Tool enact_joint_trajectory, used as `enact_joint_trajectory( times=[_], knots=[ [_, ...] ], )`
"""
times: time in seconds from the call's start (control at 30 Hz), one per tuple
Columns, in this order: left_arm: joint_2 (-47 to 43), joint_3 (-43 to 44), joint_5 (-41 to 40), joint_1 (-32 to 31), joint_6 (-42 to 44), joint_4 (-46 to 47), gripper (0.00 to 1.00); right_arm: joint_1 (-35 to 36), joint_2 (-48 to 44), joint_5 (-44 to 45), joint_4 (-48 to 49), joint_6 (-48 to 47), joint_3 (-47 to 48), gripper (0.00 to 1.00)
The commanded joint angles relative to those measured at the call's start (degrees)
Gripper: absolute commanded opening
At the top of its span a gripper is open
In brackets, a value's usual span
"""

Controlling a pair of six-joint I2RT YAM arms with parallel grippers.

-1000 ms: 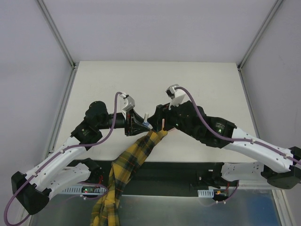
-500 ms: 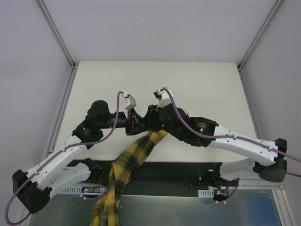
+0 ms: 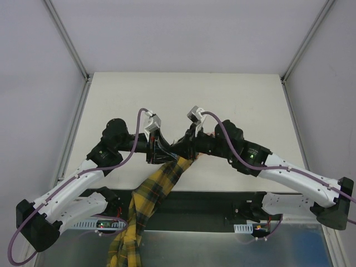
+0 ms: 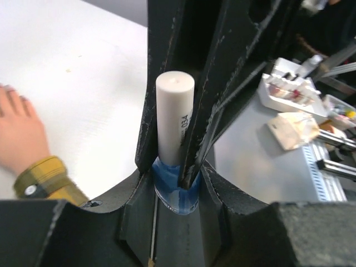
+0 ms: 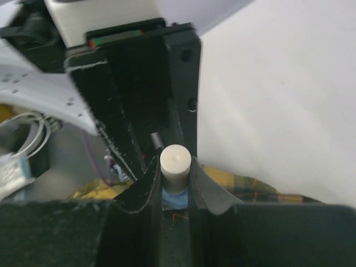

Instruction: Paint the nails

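Note:
My left gripper (image 4: 175, 186) is shut on a small blue polish bottle (image 4: 177, 196), holding it upright above the table. The bottle's white cap (image 4: 173, 119) stands between the fingers of my right gripper (image 5: 176, 172), which is shut on the cap (image 5: 176, 162) from the right. In the top view both grippers, the left (image 3: 159, 148) and the right (image 3: 186, 146), meet over the end of the yellow plaid sleeve (image 3: 158, 186). A peach hand (image 4: 16, 133) with its plaid cuff (image 4: 47, 177) lies flat on the table to the left. The nails are too small to make out.
The white table (image 3: 183, 100) stretches behind the grippers. Beyond the table's near edge lies a grey metal bench (image 4: 261, 150) with a white tray of small items (image 4: 289, 89). The sleeve (image 5: 247, 188) shows under the right gripper.
My right gripper has swung left to the bottle and shut on its white cap. The left gripper has kept the bottle nearly still.

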Motion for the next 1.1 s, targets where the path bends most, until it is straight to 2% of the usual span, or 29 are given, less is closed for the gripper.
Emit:
enact_joint_trajectory(
  times=[0.0,0.27,0.4,0.6,0.67,0.7,0.77,0.8,0.83,0.9,0.97,1.07],
  knots=[
    [-1.02,0.03,17.37,-0.64,-8.81,20.23,0.0,-3.91,-0.79,-26.73,10.97,-5.8,-4.79,0.0],
    [-0.85,0.82,16.59,-0.55,-6.27,17.44,0.0,-5.14,-2.38,-26.76,10.8,-5.63,-5.31,0.0],
    [-0.94,2.05,12.81,-0.55,-2.31,10.76,0.0,-4.71,-5.28,-19.75,12.64,-3.62,-8.21,0.01],
    [-0.49,2.93,11.32,-0.55,-1.08,8.99,0.0,-1.63,-4.76,-12.63,11.42,-3.87,-7.52,0.01],
    [-1.02,3.28,8.44,-0.55,0.59,6.54,0.0,-1.45,-3.44,-10.33,7.57,-2.82,-5.15,0.1],
    [-1.11,3.46,7.37,-0.55,1.46,5.31,0.0,-1.1,-3.09,-7.01,5.8,-2.03,-4.09,0.25],
    [-1.98,3.55,3.61,-0.55,3.4,3.1,0.0,-0.23,-2.3,-1.56,-0.41,0.25,-0.58,0.42],
    [-2.34,3.46,2.54,-0.55,4.19,2.66,0.0,0.04,-2.21,-0.05,-2.11,0.78,0.56,0.54],
    [-2.51,3.37,1.48,-0.55,4.46,1.96,0.0,0.56,-2.29,1.97,-5.43,2.44,2.23,0.59],
    [-2.87,3.37,-0.89,-0.55,5.6,1.08,0.0,1.45,-2.47,7.42,-8.35,3.86,3.99,0.66],
    [-2.69,3.72,-1.69,-0.55,6.22,-0.23,0.0,1.71,-2.38,11.54,-14.06,6.76,7.33,0.68],
    [-2.43,3.99,-3.45,-0.55,6.83,-1.29,0.0,1.89,-1.24,12.97,-19.17,8.78,11.54,0.68]
  ],
)
